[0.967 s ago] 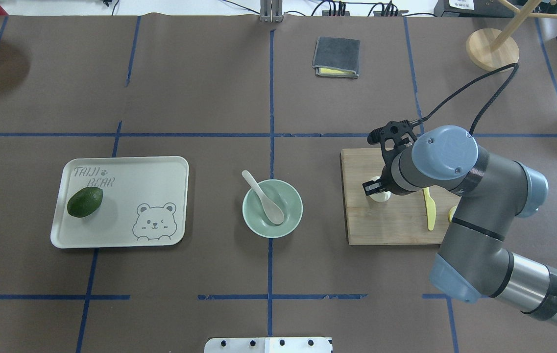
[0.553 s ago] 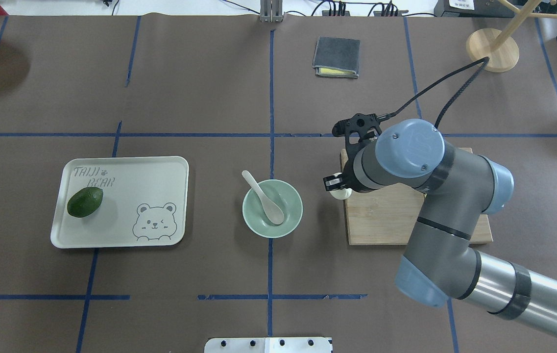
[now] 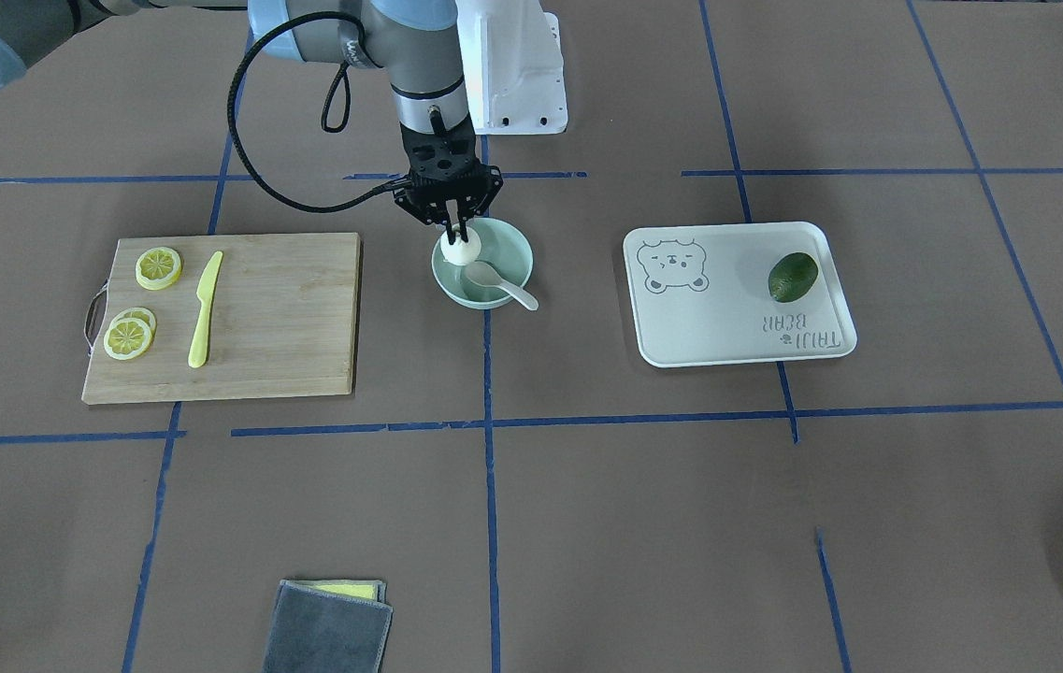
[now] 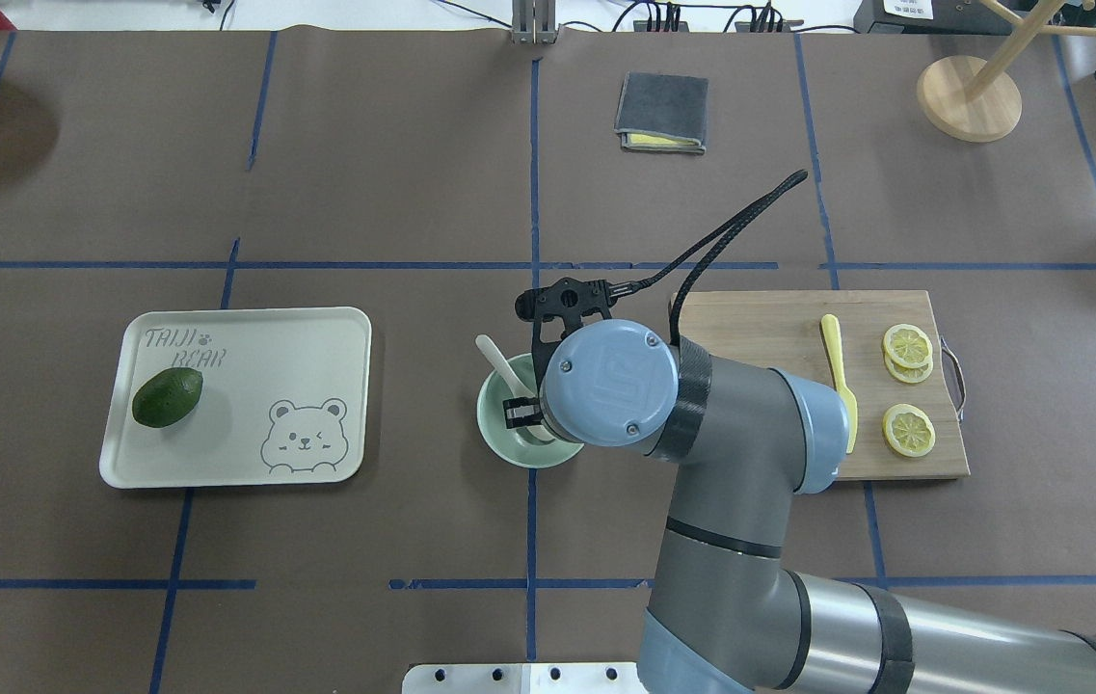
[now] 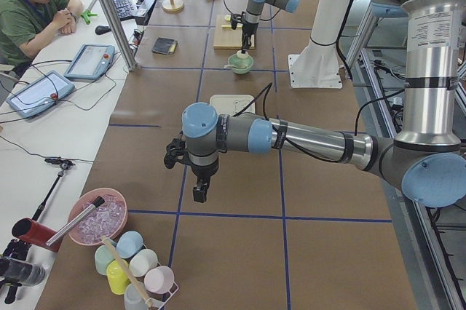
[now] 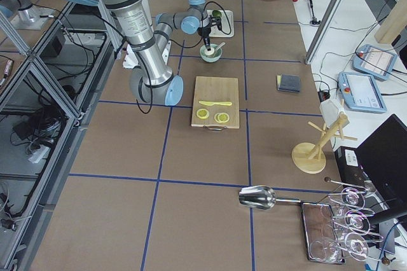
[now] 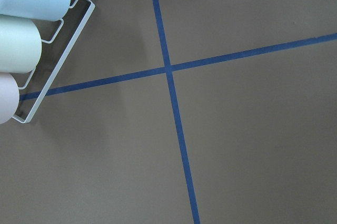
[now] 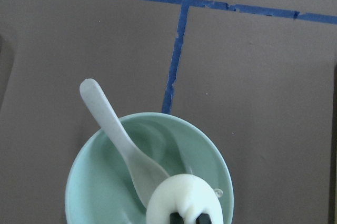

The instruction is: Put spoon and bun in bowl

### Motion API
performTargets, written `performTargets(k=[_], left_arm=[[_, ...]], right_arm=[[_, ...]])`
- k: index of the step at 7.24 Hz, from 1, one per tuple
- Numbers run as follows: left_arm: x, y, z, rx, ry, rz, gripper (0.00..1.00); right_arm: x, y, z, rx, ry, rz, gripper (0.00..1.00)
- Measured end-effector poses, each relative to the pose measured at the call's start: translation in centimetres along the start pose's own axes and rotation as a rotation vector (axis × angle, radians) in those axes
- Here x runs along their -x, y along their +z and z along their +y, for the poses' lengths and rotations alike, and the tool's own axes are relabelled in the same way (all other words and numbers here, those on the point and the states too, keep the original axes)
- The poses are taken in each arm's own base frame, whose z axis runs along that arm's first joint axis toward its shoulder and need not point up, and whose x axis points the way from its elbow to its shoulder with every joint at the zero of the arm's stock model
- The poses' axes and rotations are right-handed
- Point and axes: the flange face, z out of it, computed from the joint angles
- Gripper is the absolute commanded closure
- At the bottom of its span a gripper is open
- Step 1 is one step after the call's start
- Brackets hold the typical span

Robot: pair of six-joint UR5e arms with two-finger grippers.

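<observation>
My right gripper [image 3: 454, 234] is shut on the white bun [image 3: 459, 248] and holds it just above the near side of the mint-green bowl [image 3: 520, 254]. The off-white spoon [image 3: 499, 284] lies in the bowl, its handle sticking out over the rim. In the right wrist view the bun [image 8: 179, 195] hangs over the bowl [image 8: 202, 148] beside the spoon [image 8: 113, 129]. In the overhead view the right arm covers most of the bowl [image 4: 497, 426] and hides the bun; the spoon handle [image 4: 494, 356] shows. My left gripper [image 5: 198, 192] hovers far off at the table's left end; I cannot tell its state.
A wooden cutting board [image 3: 279, 308] holds lemon slices [image 3: 159, 267] and a yellow knife [image 3: 204, 308]. A white bear tray [image 3: 727, 322] holds an avocado [image 3: 793, 277]. A grey cloth [image 3: 325, 631] lies far across. A cup rack [image 7: 31, 34] stands under my left wrist.
My right gripper has carried the bun leftward in the overhead view, from the cutting board to over the bowl. The spoon and bowl have not moved.
</observation>
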Motion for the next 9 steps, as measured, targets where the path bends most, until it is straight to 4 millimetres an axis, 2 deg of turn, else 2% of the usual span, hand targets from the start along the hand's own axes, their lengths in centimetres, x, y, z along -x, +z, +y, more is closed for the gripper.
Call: performTargets(k=[2,3,4,5,6,7,8,9], left_arm=[[-0.1,0.0,-0.1,-0.002,0.002,0.0,0.0],[-0.1,-0.1,-0.2,-0.003,0.003,0.0,0.0],[-0.1,-0.1,-0.2,-0.003,0.003,0.0,0.0],[0.0,0.0,-0.2,0.0,0.001,0.0,0.0],[0.2,0.3,-0.1,0.007,-0.006,0.0,0.0],[0.5,0.6,0.0,0.017,-0.016,0.0,0.0],[0.8,1.0,0.3,0.026,-0.023,0.001,0.0],[0.9,1.2,0.6,0.03,-0.029,0.012,0.0]], right_arm=[[0.0,-0.7,-0.4,-0.026,-0.008,0.001,0.0],[-1.3,-1.8,-2.2,-0.025,-0.007,-0.008,0.0],[-4.3,-2.9,-5.3,-0.014,-0.027,-0.012,0.0],[-8.9,-4.0,-9.2,0.004,-0.068,-0.009,0.0],[-15.5,-5.3,-13.1,0.034,-0.124,-0.006,0.0],[-23.9,-7.2,-16.7,0.064,-0.199,-0.009,0.0],[-32.9,-9.4,-18.8,0.089,-0.27,-0.014,0.0],[-41.1,-11.5,-19.5,0.111,-0.319,-0.01,0.0]])
